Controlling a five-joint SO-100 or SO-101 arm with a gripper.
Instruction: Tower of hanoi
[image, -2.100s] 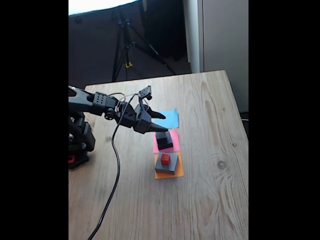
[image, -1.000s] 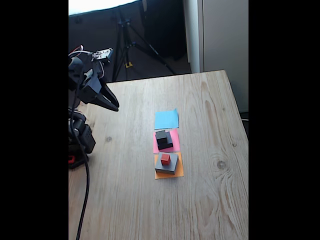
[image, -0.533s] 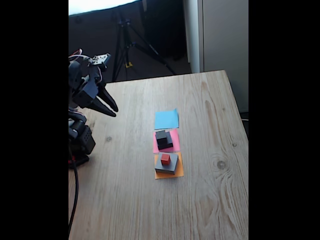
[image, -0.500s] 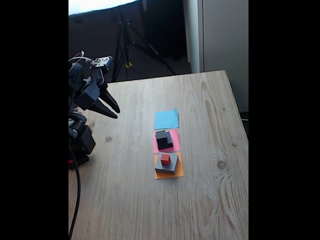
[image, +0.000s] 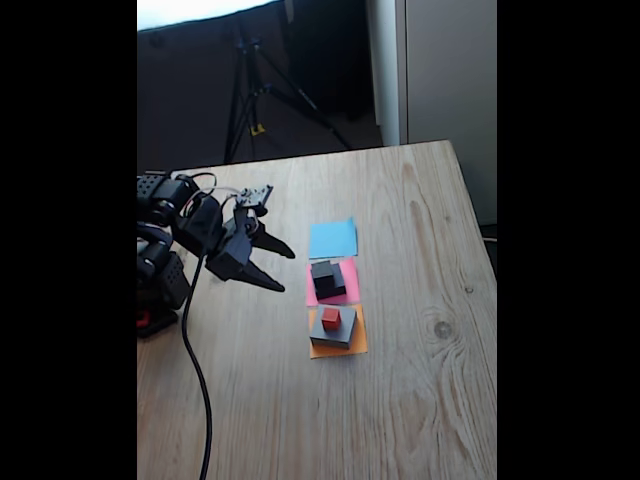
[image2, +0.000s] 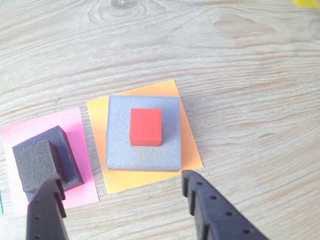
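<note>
The tool (image2: 120, 186) hangs spread and empty above the counter (image: 420, 400), short of the red cube (image2: 145, 126) atop the grey block (image2: 144, 150). Approach step: next, probably descend and straddle the cube.

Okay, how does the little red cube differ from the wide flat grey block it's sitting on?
The tiny red cube is bright red, while the wide flat grey square block is dull grey. The cube is far smaller, covering just the middle of the grey block's top. The cube rests on the grey block, which lies on the orange paper square. Both are square-topped and sit flat.
</note>
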